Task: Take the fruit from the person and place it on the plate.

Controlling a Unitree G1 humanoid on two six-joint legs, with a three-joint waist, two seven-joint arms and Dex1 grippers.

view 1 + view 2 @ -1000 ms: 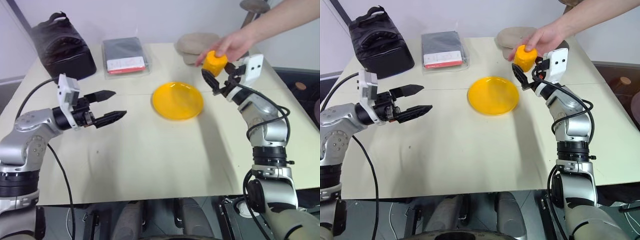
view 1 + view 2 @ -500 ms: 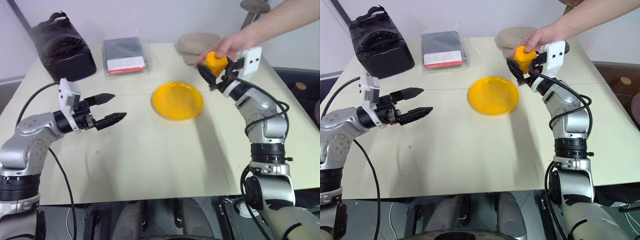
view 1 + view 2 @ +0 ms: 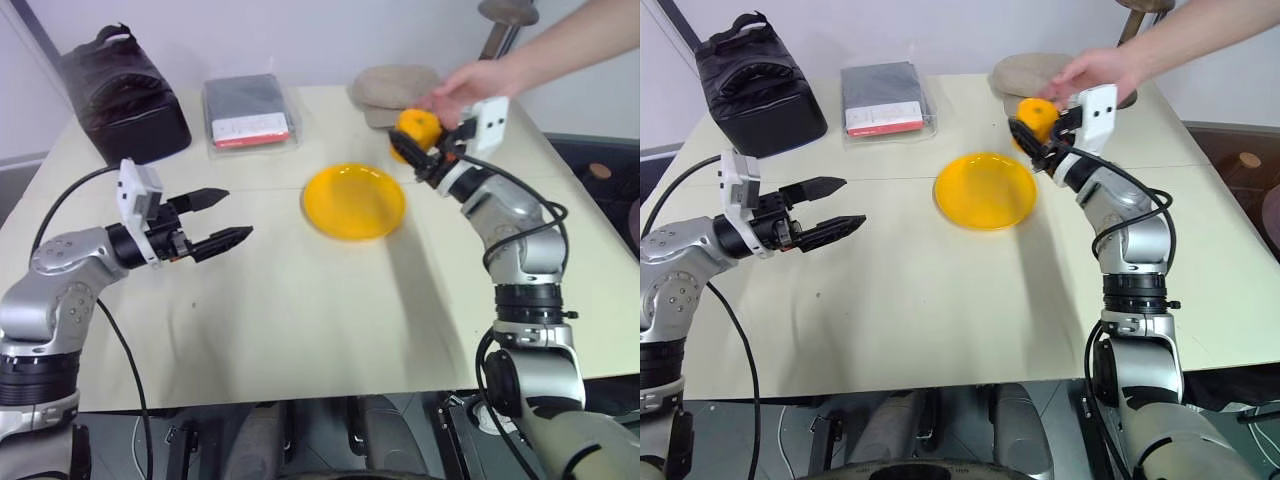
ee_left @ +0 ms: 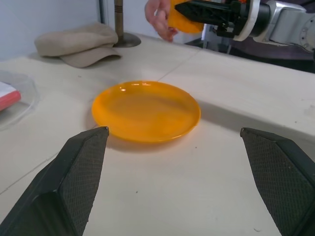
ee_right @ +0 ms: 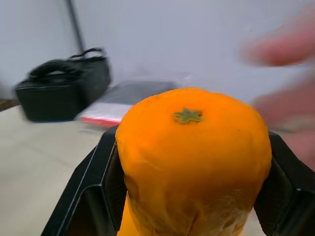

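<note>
The fruit (image 5: 193, 162) sits clamped between the right gripper's (image 3: 420, 152) jaws, which are closed against its two sides. In the right wrist view it stands upright between the black fingers (image 5: 87, 196), taller than it is wide, its long axis running up and down and the small green star of its stem mark on the face turned toward the camera. In the head views it is held in the air above the counter (image 3: 300, 300), just beyond the far right edge of the plate (image 3: 354, 201) and apart from it.

The right arm reaches forward and to the left, its gripper tilted a little above level, with the white camera block on top of the wrist. The person's hand (image 3: 468, 84) comes in from the upper right, fingers spread loosely just above and behind the fruit; whether they touch it cannot be told.

The left gripper (image 3: 225, 217) hangs above the counter's left half, pointing level toward the plate, its jaws wide apart with nothing between them.

A beige cap (image 3: 392, 88), a black bag (image 3: 125, 95) and a clear-wrapped packet (image 3: 248, 110) lie along the far side.
</note>
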